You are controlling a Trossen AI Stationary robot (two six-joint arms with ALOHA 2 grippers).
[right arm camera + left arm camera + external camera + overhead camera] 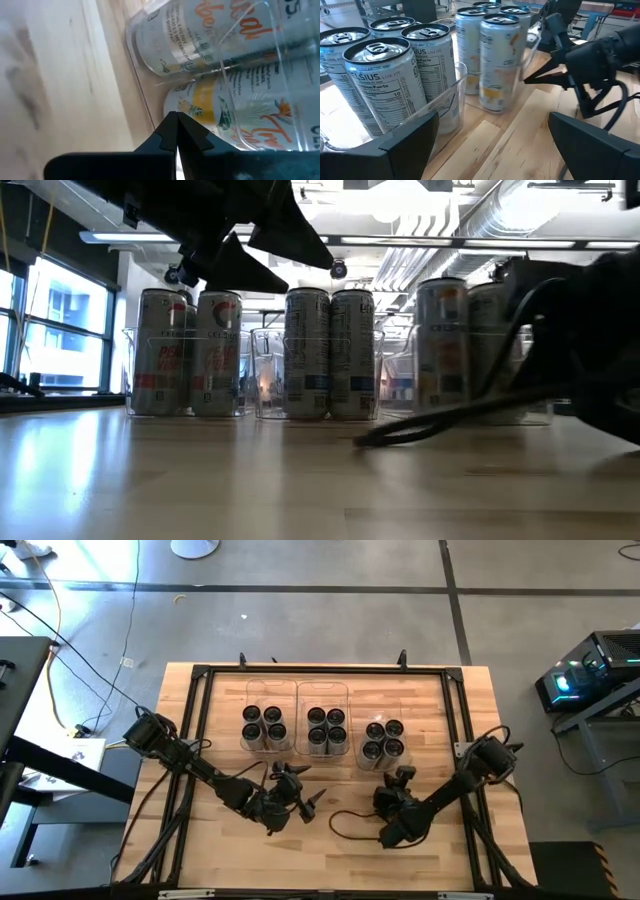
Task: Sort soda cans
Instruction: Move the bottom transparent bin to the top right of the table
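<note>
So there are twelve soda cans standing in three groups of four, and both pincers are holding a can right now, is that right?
Not quite. The soda cans do stand in three groups of four, but neither pincer holds one. In the high view, the left pincer is open over bare table in front of the bins, and the right pincer is shut and empty beside the right-hand group.

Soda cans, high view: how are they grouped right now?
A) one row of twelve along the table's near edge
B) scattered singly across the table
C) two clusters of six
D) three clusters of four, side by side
D: the high view shows four soda cans in a left cluster, four in a middle one and four in a right one, set side by side across the table.
</note>
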